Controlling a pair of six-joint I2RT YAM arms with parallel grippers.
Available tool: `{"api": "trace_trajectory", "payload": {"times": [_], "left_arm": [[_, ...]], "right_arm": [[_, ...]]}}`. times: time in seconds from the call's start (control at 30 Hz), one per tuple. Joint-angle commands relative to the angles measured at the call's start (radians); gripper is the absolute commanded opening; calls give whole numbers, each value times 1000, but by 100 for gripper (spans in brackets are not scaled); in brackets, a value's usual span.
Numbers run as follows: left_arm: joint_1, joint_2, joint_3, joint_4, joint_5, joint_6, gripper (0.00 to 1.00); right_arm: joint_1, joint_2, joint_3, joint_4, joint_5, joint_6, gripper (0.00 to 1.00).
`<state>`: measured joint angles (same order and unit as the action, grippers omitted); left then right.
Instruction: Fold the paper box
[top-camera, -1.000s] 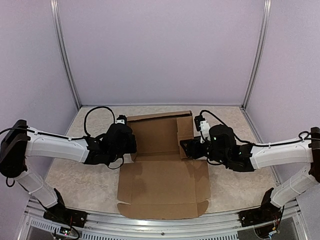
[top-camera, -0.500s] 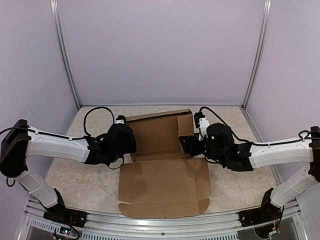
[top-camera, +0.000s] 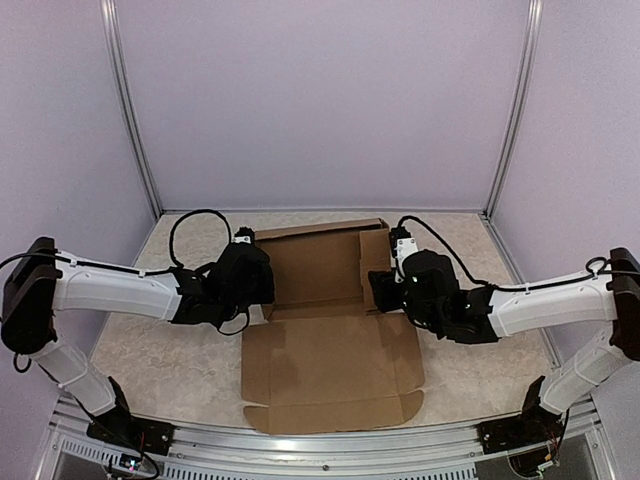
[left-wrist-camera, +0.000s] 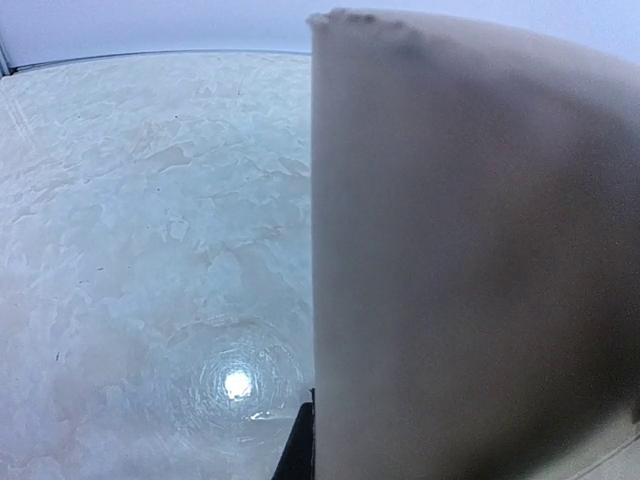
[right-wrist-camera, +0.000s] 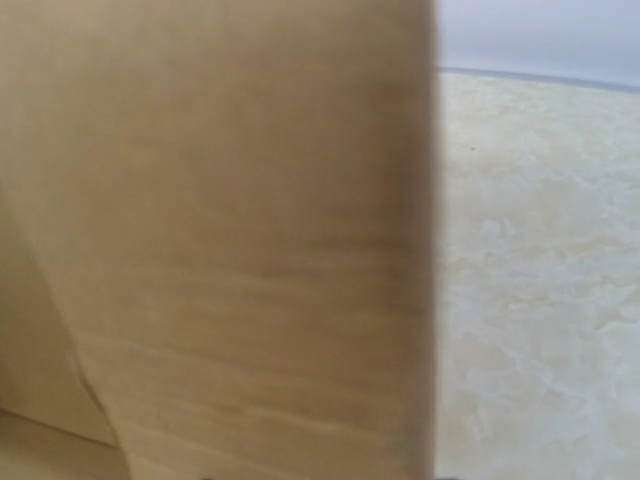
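Note:
The paper box (top-camera: 325, 365) is a brown cardboard sheet lying flat on the table, with its back panel and side flaps raised. My left gripper (top-camera: 262, 292) is at the box's left side flap (left-wrist-camera: 470, 250). One dark fingertip (left-wrist-camera: 303, 452) presses against that flap and the other is hidden behind it, so the gripper is shut on it. My right gripper (top-camera: 380, 290) is at the right side flap (right-wrist-camera: 220, 230). That flap fills most of the right wrist view and hides the fingers.
The marbled table top (top-camera: 165, 345) is enclosed by purple walls, with metal posts (top-camera: 135, 130) (top-camera: 510, 120) at the back corners. A metal rail (top-camera: 320, 450) runs along the near edge, where the arm bases stand.
The right wrist has shifted and turned a little at the right flap. The cardboard sheet has slid slightly to the right. The left arm has barely moved.

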<state>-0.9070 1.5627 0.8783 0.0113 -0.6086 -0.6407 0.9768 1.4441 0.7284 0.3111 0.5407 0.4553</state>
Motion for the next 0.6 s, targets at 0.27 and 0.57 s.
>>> {"api": "trace_trajectory", "payload": {"times": [0.27, 0.57], "left_arm": [[-34, 25, 108, -69, -4, 3, 0], [-46, 39, 125, -89, -18, -10, 0]], "right_arm": [[22, 15, 6, 50, 65, -35, 0], [44, 21, 15, 67, 90, -58, 16]]}}
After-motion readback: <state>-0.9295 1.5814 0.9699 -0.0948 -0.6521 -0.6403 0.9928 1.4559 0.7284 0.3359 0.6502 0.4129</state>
